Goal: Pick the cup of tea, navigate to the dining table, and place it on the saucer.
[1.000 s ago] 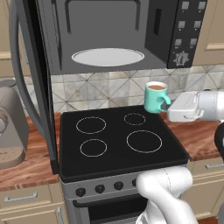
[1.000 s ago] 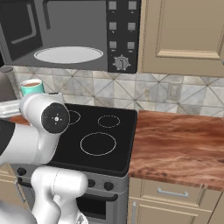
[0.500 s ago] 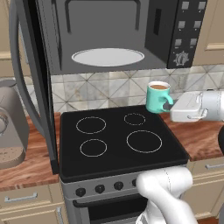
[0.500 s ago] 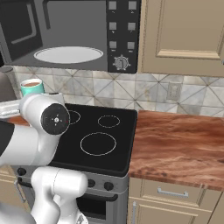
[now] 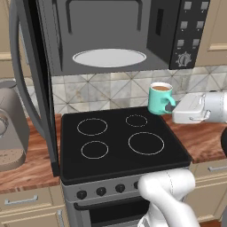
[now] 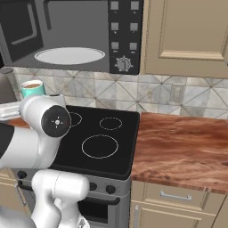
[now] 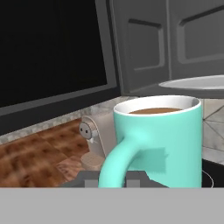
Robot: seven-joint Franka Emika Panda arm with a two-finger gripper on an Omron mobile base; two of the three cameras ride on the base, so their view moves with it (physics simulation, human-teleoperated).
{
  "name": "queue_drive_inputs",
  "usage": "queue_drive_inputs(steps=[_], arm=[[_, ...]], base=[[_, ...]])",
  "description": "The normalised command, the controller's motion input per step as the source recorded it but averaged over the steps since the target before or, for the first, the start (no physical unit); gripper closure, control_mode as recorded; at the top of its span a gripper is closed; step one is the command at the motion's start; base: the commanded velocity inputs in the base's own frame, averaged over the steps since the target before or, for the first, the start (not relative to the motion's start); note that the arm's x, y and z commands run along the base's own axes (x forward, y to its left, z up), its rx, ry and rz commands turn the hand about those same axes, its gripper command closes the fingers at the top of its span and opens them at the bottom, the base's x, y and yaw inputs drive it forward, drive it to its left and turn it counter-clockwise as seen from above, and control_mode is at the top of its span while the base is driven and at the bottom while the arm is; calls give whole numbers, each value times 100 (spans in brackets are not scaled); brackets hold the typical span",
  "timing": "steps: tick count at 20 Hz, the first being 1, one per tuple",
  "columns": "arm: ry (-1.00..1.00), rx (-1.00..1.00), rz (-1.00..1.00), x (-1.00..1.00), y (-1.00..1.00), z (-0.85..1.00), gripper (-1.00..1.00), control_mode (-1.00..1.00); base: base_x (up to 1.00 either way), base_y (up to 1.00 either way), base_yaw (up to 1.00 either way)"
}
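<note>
Left base view: the cup of tea (image 5: pixel 160 98) hangs in the air, upright and full of brown liquid, above the rear right corner of the black cooktop (image 5: pixel 117 142) and clear of it. The gripper (image 5: pixel 172 107) reaches in from the right and is clamped on the cup's handle side; the fingers themselves are mostly hidden behind the teal wall. Above, the microwave (image 5: pixel 111 35) stands with its door (image 5: pixel 31 80) swung wide to the left and the white glass plate (image 5: pixel 109 57) bare inside. A coffee machine (image 5: pixel 11 128) sits on the wooden surface (image 5: pixel 26 170) at the left. By my reading the pick is done: the cup is lifted and carried. The drive to the dining table and the setting down on the saucer are both still to come.

Right base view: the cup shows at the far left, just above the arm's round white joint (image 6: pixel 46 120), with the tiled backsplash (image 6: pixel 156 95) behind it. A long stretch of reddish-brown surface (image 6: pixel 182 151) runs to the right of the cooktop, under beige cabinets (image 6: pixel 187 35). This is kitchen counter, so the robot has not left the stove area.

Hand view: the cup fills the near field, its handle (image 7: pixel 120 159) curving toward the camera and running down between the two dark fingertips (image 7: pixel 135 178) at the bottom edge. The gripper is pinched closed on that handle. The tea lies level just below the white rim, so nothing looks spilled.
</note>
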Motion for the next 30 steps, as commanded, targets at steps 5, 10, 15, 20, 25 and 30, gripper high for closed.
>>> queue_drive_inputs(steps=[5,10,15,20,25,30], arm=[[0,0,0,0,0,0,100,100],[0,0,0,0,0,0,100,100],[0,0,0,0,0,0,100,100],[0,0,0,0,0,0,100,100],[0,0,0,0,0,0,100,100],[0,0,0,0,0,0,100,100]], base=[[-15,0,0],[-73,-9,-1],[-89,-21,-4],[-67,-23,-1],[-34,-21,8],[-1,-41,33]])
